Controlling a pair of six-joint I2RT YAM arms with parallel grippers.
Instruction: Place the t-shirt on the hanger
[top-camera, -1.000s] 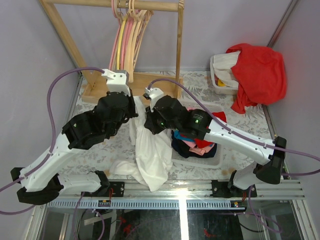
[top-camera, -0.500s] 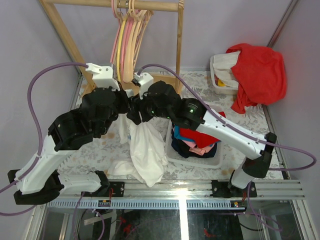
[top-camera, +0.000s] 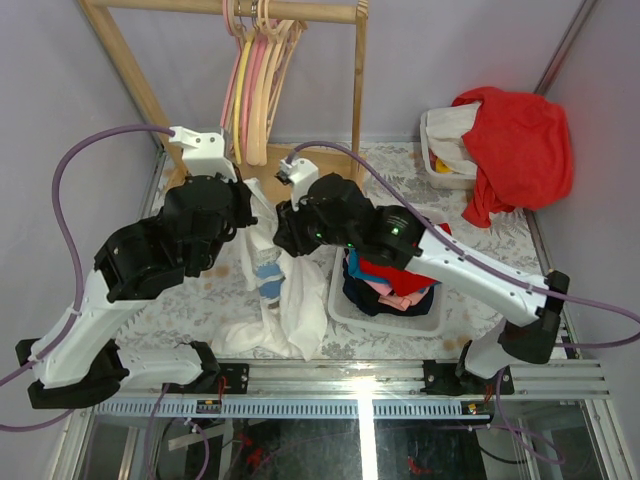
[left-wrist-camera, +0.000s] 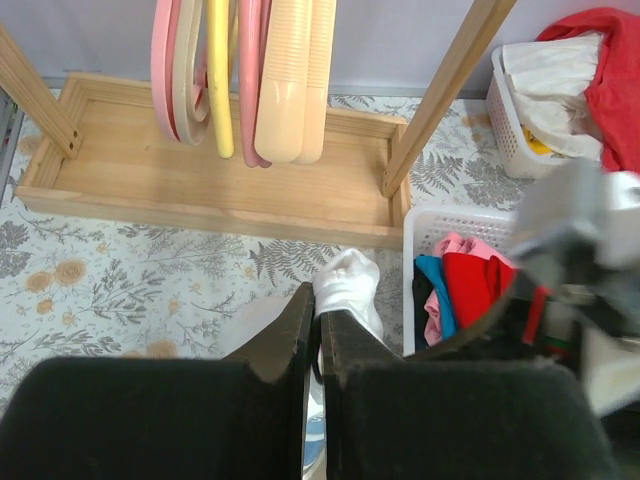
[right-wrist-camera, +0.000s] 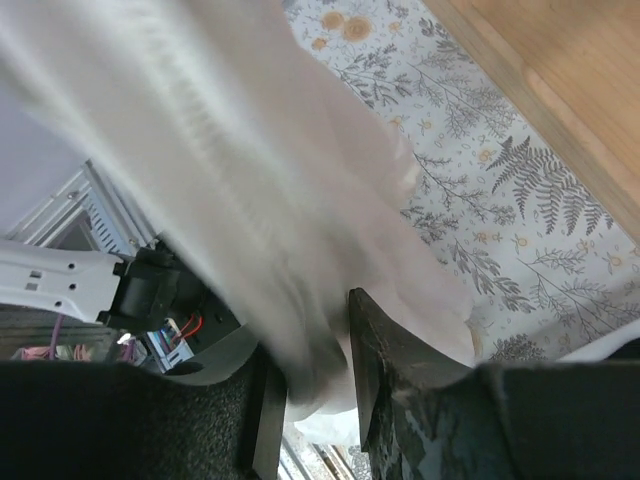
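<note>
The white t-shirt (top-camera: 300, 300) hangs bunched between my two grippers above the floral table, a bluish print showing on its left fold; its lower end lies on the table. My left gripper (top-camera: 248, 205) is shut on a bunch of the t-shirt (left-wrist-camera: 347, 285), which pokes out past the fingertips in the left wrist view, gripper (left-wrist-camera: 318, 300). My right gripper (top-camera: 283, 228) is just right of it, and blurred t-shirt cloth (right-wrist-camera: 250, 180) fills its jaws, gripper (right-wrist-camera: 308, 335). The peach-beige hanger (top-camera: 272, 70) hangs on the wooden rack behind, and shows in the left wrist view (left-wrist-camera: 300, 80).
Pink hangers (left-wrist-camera: 165, 60) and a yellow hanger (left-wrist-camera: 220, 70) hang beside it. The rack's wooden base tray (top-camera: 330, 165) is just beyond the grippers. A white basket (top-camera: 425, 322) of red and navy clothes is right of the shirt. A bin with a red garment (top-camera: 520, 140) is back right.
Both grippers lifted the t-shirt up and toward the rack. Then the right gripper drew back slightly and the shirt twisted narrower, so the bluish print now shows.
</note>
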